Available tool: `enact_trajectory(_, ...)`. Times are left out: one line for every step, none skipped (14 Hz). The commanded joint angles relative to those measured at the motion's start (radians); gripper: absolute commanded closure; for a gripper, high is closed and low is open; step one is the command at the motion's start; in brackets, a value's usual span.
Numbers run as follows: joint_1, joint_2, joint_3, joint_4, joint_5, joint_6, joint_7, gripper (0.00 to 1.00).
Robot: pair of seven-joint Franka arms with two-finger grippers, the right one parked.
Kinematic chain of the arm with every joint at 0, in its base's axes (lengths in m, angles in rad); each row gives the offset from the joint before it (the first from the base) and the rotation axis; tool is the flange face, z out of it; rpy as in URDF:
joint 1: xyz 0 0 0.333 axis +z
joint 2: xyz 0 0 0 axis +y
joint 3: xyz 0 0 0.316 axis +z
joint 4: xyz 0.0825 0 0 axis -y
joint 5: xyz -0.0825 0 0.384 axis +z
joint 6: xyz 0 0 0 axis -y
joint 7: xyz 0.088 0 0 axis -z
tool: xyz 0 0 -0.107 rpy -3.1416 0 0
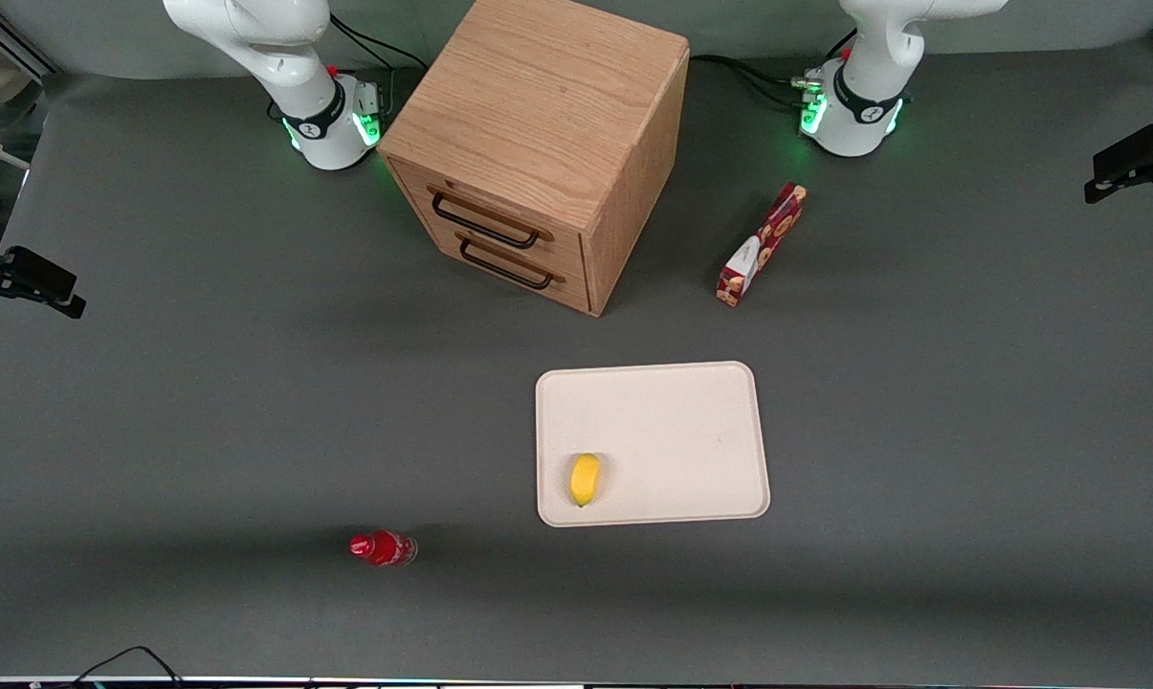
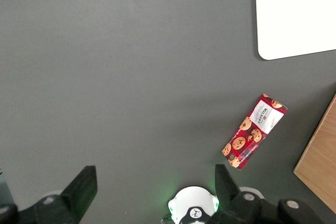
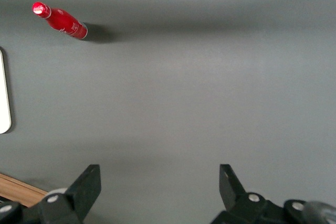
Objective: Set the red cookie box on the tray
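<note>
The red cookie box (image 1: 763,244) lies flat on the grey table beside the wooden cabinet, between the working arm's base (image 1: 853,115) and the tray (image 1: 672,431). It is farther from the front camera than the tray and apart from it. The cream tray holds only a small yellow fruit (image 1: 585,478) near one corner. My gripper (image 2: 155,179) shows at the right edge of the front view. In the left wrist view it hangs high above the table over its own base (image 2: 193,208), open, with nothing between its fingers. From there the box (image 2: 254,131) and a corner of the tray (image 2: 294,14) show below.
A wooden two-drawer cabinet (image 1: 538,144) stands beside the box, toward the parked arm. A small red bottle (image 1: 383,548) lies near the table's front edge, toward the parked arm's end. Bare grey table surrounds the tray.
</note>
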Motion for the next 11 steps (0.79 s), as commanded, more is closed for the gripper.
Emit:
enact_trajectory(-0.011, 0.027, 0.0, 0.048, 0.016, -0.049, -0.044, 0.0)
enact_trajectory(-0.011, 0.027, 0.0, 0.048, 0.016, -0.052, -0.047, 0.0)
enact_trajectory(-0.011, 0.028, 0.0, 0.047, 0.016, -0.052, -0.046, 0.0)
enact_trajectory(-0.011, 0.033, 0.0, 0.044, 0.003, -0.058, -0.04, 0.0)
enact_trajectory(-0.011, 0.033, -0.003, 0.031, -0.001, -0.078, -0.04, 0.0)
enact_trajectory(-0.013, 0.033, -0.018, 0.019, -0.007, -0.099, -0.027, 0.0)
enact_trajectory(-0.011, 0.031, -0.056, -0.004, -0.014, -0.11, -0.023, 0.0)
enact_trajectory(-0.011, 0.024, -0.105, -0.053, -0.017, -0.112, -0.024, 0.0)
enact_trajectory(-0.01, 0.013, -0.151, -0.114, -0.027, -0.097, -0.024, 0.0)
enact_trajectory(-0.01, 0.008, -0.173, -0.163, -0.077, -0.087, -0.024, 0.0)
enact_trajectory(-0.01, -0.002, -0.178, -0.224, -0.121, -0.054, -0.023, 0.0)
